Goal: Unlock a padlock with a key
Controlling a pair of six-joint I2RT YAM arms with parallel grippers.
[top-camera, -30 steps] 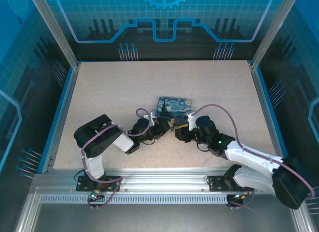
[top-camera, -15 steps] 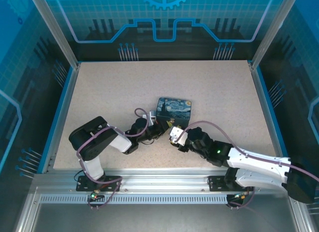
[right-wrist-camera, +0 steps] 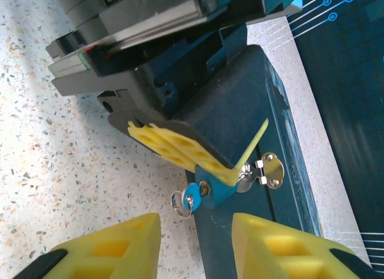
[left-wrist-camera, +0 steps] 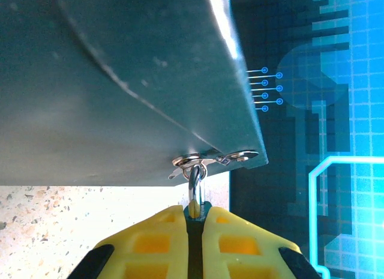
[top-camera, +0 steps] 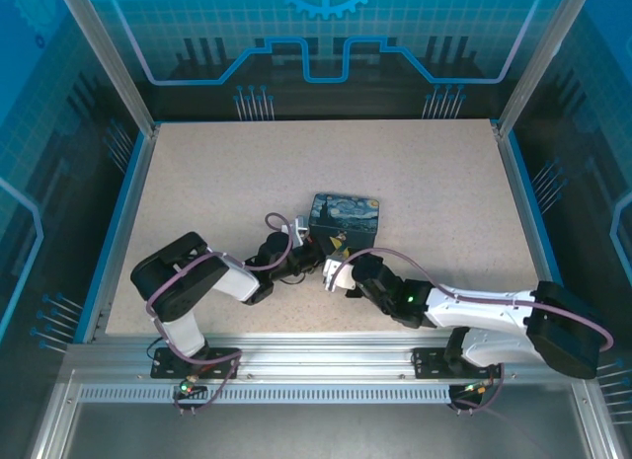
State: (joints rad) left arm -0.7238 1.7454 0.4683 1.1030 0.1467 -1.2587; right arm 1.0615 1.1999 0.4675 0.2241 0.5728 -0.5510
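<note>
The small blue padlock [right-wrist-camera: 223, 191] hangs by its metal shackle [left-wrist-camera: 195, 190] from the hasp [right-wrist-camera: 267, 170] of the painted tin [top-camera: 346, 218]. My left gripper [left-wrist-camera: 195, 212] is shut on the padlock's shackle, with its yellow fingers [right-wrist-camera: 173, 149] pressed on both sides. The key [right-wrist-camera: 192, 196], with a blue head and a small ring, sticks in the keyhole at the lock's free end. My right gripper [right-wrist-camera: 195, 226] stands open just short of the key, with one finger on each side and touching nothing. In the top view both grippers meet at the tin's near corner, the left gripper [top-camera: 318, 253] beside the right gripper [top-camera: 332, 271].
The tin's dark side wall [left-wrist-camera: 120, 81] stands close above the left fingers. Speckled tabletop [top-camera: 227, 173] spreads around the tin. Blue rails [top-camera: 118, 232] and glass walls bound the table on the left, right and far sides.
My right gripper has turned a long way round, and its fingers have stayed nearly in place. The left gripper stays on the padlock by the tin.
</note>
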